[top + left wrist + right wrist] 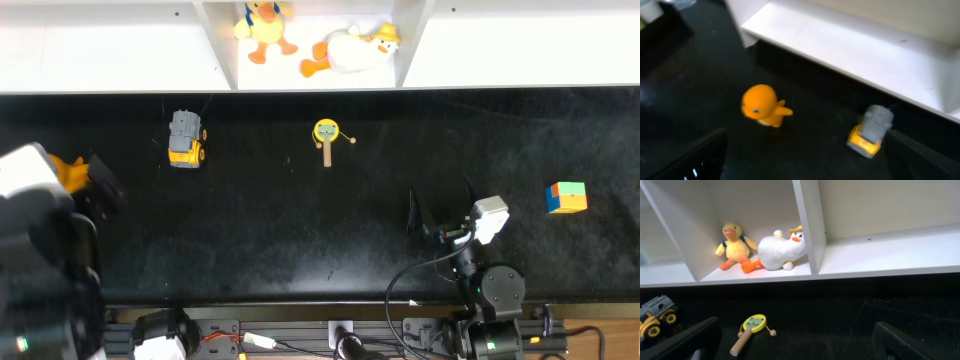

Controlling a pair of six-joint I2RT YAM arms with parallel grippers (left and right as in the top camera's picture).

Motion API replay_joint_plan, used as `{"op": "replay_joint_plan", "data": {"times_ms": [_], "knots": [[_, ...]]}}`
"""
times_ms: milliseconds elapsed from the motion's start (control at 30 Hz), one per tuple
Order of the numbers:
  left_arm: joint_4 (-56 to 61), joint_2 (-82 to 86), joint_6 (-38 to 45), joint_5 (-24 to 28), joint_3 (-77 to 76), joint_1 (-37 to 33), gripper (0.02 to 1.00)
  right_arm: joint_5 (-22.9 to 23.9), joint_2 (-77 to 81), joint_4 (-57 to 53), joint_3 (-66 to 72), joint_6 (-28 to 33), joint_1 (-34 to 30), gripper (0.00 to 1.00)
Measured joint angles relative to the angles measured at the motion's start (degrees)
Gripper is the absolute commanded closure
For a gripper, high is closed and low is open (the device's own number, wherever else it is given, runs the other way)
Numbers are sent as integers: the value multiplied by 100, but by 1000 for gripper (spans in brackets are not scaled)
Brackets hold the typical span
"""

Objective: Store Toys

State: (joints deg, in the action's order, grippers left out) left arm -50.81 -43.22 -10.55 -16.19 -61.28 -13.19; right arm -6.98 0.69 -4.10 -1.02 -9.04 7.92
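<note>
An orange round-headed figure [762, 105] stands on the black table, a little ahead of my left gripper [805, 170], which is open and holds nothing. In the top view the left arm partly covers the orange figure [68, 170]. A grey and yellow toy truck [186, 138] sits further right. A small yellow rattle drum [327, 133] on a wooden stick lies mid-table. A colourful cube [566, 197] rests at the right. My right gripper [440, 207] is open and empty, raised clear of the table, well short of the rattle drum [752, 329].
A white shelf unit [110, 60] runs along the table's far edge. Its middle compartment holds a yellow plush duck [734, 244] and a white plush duck [780, 251]. The compartments on either side are bare. Cables lie along the front edge.
</note>
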Motion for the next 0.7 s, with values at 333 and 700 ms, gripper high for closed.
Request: {"op": "replay_joint_plan", "data": {"times_ms": [333,700], "knots": [[391,-1178,798,1836,-61,-2422,23,0,0,-2,0,2,0,5],[595,-2050,2218,2726,-61,-3421,23,0,0,0,0,2,0,5]]}}
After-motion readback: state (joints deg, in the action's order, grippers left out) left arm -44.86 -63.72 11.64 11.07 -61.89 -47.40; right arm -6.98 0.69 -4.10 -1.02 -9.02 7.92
